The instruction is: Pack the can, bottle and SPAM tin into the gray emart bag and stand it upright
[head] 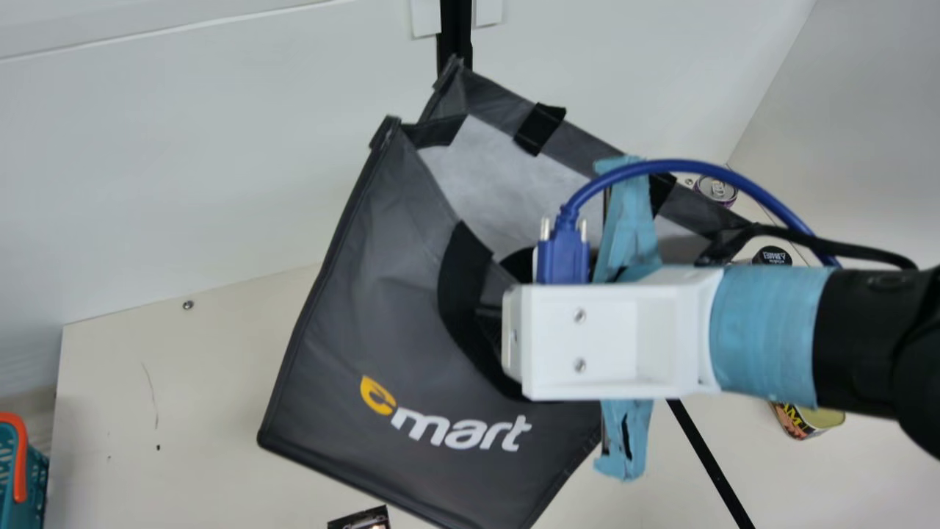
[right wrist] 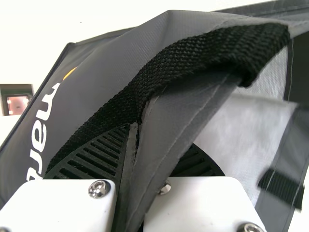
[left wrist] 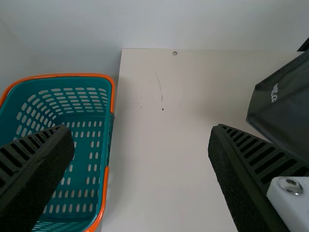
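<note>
In the main view my right gripper (head: 587, 342) is at the gray emart bag (head: 367, 308), which is tilted with its mouth open. My right gripper (right wrist: 150, 157) is shut on the bag's rim beside a black handle strap (right wrist: 193, 60) in the right wrist view. Beyond the bag, at the right, is the purple can (head: 716, 191). A black bottle cap (head: 771, 256) shows above the right arm, and the SPAM tin (head: 811, 420) is partly hidden below it. My left gripper (left wrist: 141, 137) stands open with nothing between its fingers, over the table left of the bag (left wrist: 285, 106).
A teal basket with an orange rim (left wrist: 112, 96) stands at the table's left edge. A small dark item (head: 363, 519) lies near the bag's lower edge. Bare table (head: 183, 389) lies between basket and bag, and a white wall rises behind.
</note>
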Tool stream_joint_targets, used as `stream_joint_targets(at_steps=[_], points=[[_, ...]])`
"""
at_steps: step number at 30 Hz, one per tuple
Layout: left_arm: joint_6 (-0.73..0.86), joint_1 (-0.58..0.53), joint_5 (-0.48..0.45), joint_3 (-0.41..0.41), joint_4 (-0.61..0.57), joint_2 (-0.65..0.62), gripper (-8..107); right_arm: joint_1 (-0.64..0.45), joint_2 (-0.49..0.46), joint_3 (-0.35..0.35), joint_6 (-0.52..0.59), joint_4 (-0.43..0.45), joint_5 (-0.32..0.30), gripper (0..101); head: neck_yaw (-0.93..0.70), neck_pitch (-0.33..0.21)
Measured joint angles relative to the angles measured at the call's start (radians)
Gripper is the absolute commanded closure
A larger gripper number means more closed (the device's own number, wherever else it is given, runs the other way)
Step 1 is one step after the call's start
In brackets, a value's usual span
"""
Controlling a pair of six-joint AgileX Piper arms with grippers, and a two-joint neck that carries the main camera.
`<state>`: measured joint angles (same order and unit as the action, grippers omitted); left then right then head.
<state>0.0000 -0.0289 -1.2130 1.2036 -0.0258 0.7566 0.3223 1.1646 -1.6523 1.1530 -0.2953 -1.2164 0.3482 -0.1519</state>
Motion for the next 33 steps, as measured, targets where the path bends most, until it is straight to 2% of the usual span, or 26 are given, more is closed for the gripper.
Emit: stream_joint_targets(at_steps=[11, 24, 33], points=[[0.0, 0.0, 0.0, 0.0, 0.0, 0.0, 9, 0.156, -0.038, 0.089, -0.105, 0.079, -0.001, 101, -0.002, 0.0], [0.0, 0.0, 0.0, 0.0, 0.0, 0.0, 9, 0.297, -0.051, 0.134, -0.23, 0.143, -0.003, 101, -0.002, 0.0], [0.0, 0.0, 0.0, 0.0, 0.0, 0.0, 9, 0.361, -0.081, 0.153, -0.302, 0.181, -0.005, 71, -0.002, 0.0]])
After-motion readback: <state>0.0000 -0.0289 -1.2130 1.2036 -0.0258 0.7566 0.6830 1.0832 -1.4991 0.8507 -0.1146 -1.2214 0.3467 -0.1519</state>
